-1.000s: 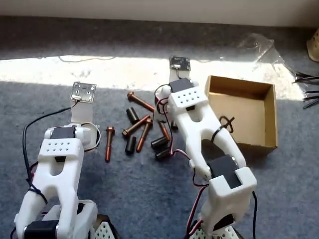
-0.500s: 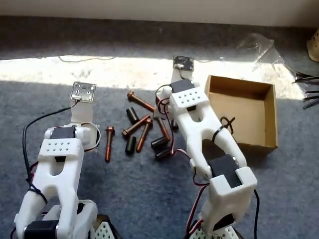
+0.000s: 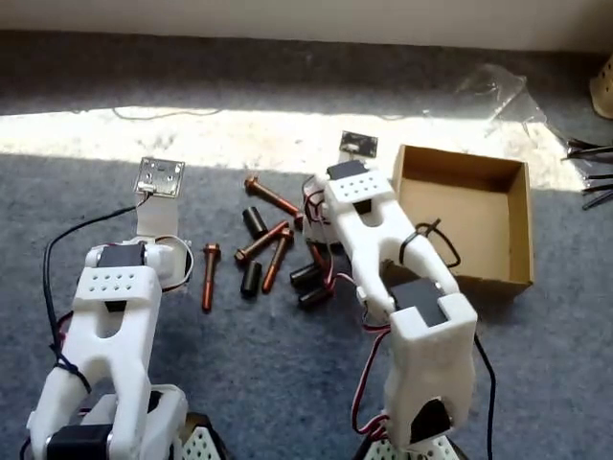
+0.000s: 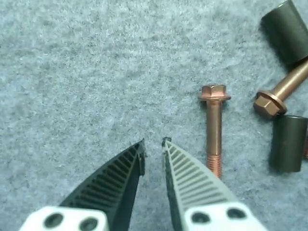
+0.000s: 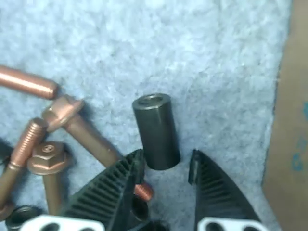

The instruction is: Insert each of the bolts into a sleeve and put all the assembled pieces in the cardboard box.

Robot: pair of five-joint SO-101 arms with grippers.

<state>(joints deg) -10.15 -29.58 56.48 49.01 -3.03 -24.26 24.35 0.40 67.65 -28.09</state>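
Bolts and sleeves in a pile between the two arms, box at the right.

On the carpet (image 3: pixel 287 383), bolts (image 3: pixel 263 241) and sleeves (image 3: pixel 252 277) lie mixed in the middle. A lone bolt (image 3: pixel 209 278) lies left of the pile, just beside the left gripper (image 4: pixel 153 143). The right gripper (image 5: pixel 166 161) sits over the pile's right edge, with one sleeve (image 5: pixel 156 130) end between its fingertips. The box (image 3: pixel 522 230) stands just right of that arm.

Carpeted room: grey carpet (image 3: pixel 278 383)
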